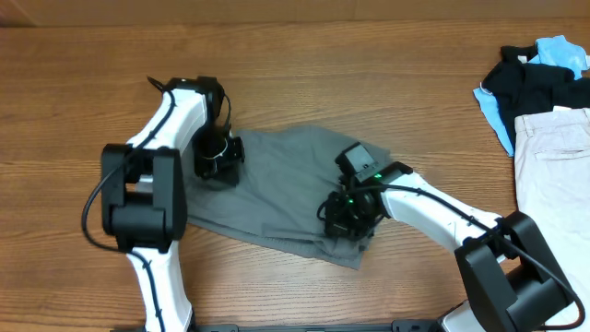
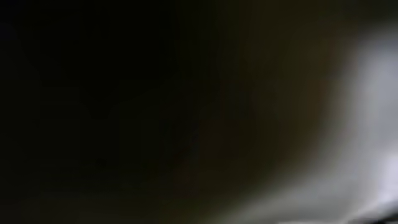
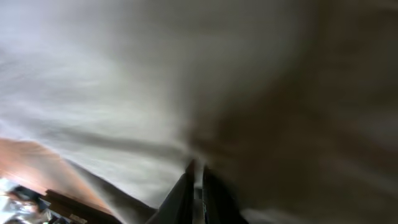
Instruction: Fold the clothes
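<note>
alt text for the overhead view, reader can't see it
A pair of grey trousers lies rumpled on a wooden table, the left gripper on their left part, the right gripper on their right part; other clothes sit piled far right.

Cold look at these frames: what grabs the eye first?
The grey trousers lie crumpled in the middle of the table with both arms down on them. The left gripper is on their left part and the right gripper near their front-right edge, its fingers pinched on the cloth. At the right edge sit a black and light-blue pile and beige trousers.
</note>
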`<action>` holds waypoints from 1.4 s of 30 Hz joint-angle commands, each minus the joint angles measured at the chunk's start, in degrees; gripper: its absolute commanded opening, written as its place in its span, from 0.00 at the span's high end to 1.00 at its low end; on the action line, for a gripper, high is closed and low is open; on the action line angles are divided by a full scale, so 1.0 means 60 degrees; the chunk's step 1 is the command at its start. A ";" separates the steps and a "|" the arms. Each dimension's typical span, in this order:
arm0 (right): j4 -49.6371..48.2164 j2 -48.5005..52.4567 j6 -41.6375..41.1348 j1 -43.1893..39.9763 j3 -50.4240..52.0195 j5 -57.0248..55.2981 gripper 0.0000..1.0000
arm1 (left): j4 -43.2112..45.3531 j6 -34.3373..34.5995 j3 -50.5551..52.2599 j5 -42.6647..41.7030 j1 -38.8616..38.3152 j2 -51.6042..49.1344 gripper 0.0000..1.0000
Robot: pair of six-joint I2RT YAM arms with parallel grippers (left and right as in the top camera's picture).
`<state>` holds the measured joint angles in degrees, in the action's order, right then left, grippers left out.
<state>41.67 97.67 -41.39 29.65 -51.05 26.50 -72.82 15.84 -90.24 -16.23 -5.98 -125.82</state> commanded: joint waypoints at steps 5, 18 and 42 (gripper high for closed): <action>0.0277 0.0047 -0.0226 -0.1104 0.0674 0.0284 0.91 | -0.0379 -0.0095 0.0018 0.1158 0.0339 -0.0375 0.96; 0.0324 0.0047 0.0379 -0.3625 0.0652 -0.0907 0.91 | -0.1013 0.0426 0.0018 0.1778 0.0933 -0.0251 0.96; 0.6779 -0.0634 0.2743 -0.4029 -0.5985 -0.2014 0.00 | -0.0528 -0.0270 0.0015 0.2051 0.2065 0.4532 0.13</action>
<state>80.82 95.57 -28.29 3.95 -85.06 14.81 -76.49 17.74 -90.21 -1.89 2.42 -98.98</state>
